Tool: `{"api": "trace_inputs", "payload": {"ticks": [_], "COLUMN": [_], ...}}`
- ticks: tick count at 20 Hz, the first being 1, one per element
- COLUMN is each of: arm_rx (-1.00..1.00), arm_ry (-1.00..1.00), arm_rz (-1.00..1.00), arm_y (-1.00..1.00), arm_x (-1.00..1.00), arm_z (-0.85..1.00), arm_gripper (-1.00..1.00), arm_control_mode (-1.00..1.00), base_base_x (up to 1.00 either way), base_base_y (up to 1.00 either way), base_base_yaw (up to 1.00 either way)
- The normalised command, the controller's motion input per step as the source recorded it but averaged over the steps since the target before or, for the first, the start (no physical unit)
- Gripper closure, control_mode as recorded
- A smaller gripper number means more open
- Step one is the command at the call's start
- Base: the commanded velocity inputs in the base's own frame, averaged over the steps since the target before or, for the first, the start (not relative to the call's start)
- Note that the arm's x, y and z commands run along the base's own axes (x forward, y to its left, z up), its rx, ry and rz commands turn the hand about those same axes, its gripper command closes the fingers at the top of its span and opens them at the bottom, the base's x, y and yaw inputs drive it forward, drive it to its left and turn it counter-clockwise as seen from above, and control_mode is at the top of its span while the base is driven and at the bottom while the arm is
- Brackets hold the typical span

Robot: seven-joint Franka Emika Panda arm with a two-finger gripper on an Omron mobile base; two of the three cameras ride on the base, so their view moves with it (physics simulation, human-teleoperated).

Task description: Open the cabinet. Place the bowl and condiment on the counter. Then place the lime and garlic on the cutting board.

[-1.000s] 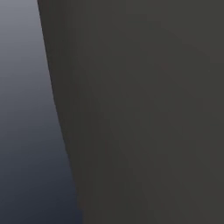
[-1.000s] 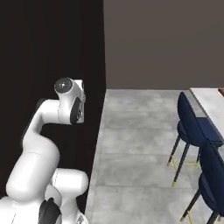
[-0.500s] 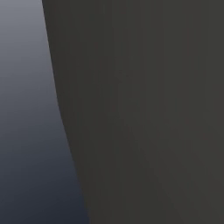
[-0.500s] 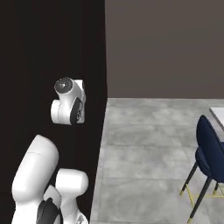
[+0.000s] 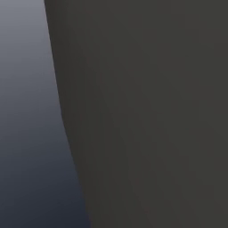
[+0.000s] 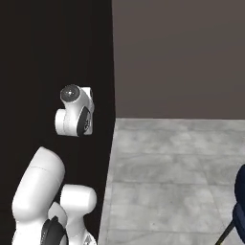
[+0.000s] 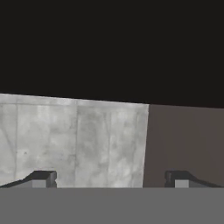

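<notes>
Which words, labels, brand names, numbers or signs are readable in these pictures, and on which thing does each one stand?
None: no text, number or sign can be read anywhere.
The dark wall, the grey floor and the white arm bear no readable marks.
The blue chair at the picture's edge shows no label.
The open gripper carries no writing on its fingertips.

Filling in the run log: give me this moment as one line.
hand: open, empty | facing: grey tiled floor and dark wall | nearby: dark blue chair at right edge | task things: none in sight
</notes>
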Motion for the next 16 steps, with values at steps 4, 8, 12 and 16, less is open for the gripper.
{"api": "trace_inputs", "payload": {"ticks": [4,8,12,16], "arm_rx": [0.00,0.00,0.00,0.00], "arm_ry": [0.00,0.00,0.00,0.00], "arm_rz": [0.00,0.00,0.00,0.00], "arm_y": [0.00,0.00,0.00,0.00], "arm_x": [0.00,0.00,0.00,0.00], "arm_z": [0.00,0.00,0.00,0.00], "arm_gripper": [-1.00,-1.00,-1.00,-1.00], "arm_control_mode": [1.00,1.00,1.00,1.00], "base_base_x": [1.00,1.00,0.94,0.48], "base_base_y": [0.00,-0.10,-0.01,0.00], "base_base_yaw": [0.01,-0.21,-0.60,-0.80]}}
